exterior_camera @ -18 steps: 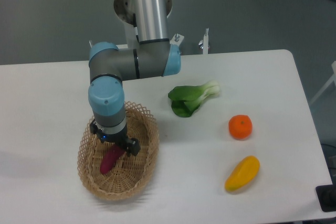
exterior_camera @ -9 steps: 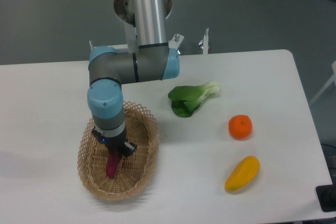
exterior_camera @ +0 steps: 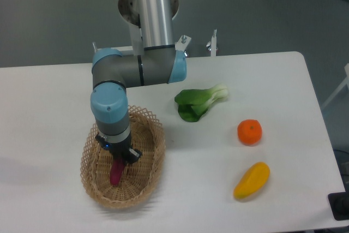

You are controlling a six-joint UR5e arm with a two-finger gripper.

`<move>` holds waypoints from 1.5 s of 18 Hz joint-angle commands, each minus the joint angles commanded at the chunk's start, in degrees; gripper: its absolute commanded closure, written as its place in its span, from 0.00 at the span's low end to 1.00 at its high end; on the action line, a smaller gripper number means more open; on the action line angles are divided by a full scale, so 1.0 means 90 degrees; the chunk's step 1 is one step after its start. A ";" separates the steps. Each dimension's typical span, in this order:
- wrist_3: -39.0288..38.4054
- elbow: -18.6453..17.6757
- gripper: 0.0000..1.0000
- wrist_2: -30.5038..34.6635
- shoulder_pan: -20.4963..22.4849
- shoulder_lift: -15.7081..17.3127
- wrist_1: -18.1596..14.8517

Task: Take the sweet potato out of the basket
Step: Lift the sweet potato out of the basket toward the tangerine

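a: what's furthest left?
b: the basket [exterior_camera: 94, 181], oval and woven, on the white worktop [exterior_camera: 49, 107]. the gripper [exterior_camera: 119, 158] reaches down inside it from above.

a: and the sweet potato?
b: the sweet potato [exterior_camera: 115, 173] sits inside the basket, right under the gripper. its upper end is hidden between the black fingers, and the visible magenta part hangs below them. its long axis runs nearly straight up and down in the view, lower tip pointing toward the basket's near side.

a: is the gripper holding it?
b: the fingers look drawn in narrow on its top end, so it appears clamped, though the contact itself is partly hidden.

a: what's off to the gripper's right?
b: a bok choy [exterior_camera: 199, 102] up and to the right, then an orange [exterior_camera: 249, 132] further right, and a yellow mango [exterior_camera: 251, 180] below the orange, all well apart from the basket.
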 joint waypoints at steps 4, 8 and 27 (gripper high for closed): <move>0.0654 0.0088 0.70 0.0000 0.0379 0.0458 -0.0087; 0.1221 0.0234 0.70 -0.0029 0.0975 0.0820 -0.0156; 0.3283 0.0381 0.69 -0.0186 0.3017 0.1417 -0.0938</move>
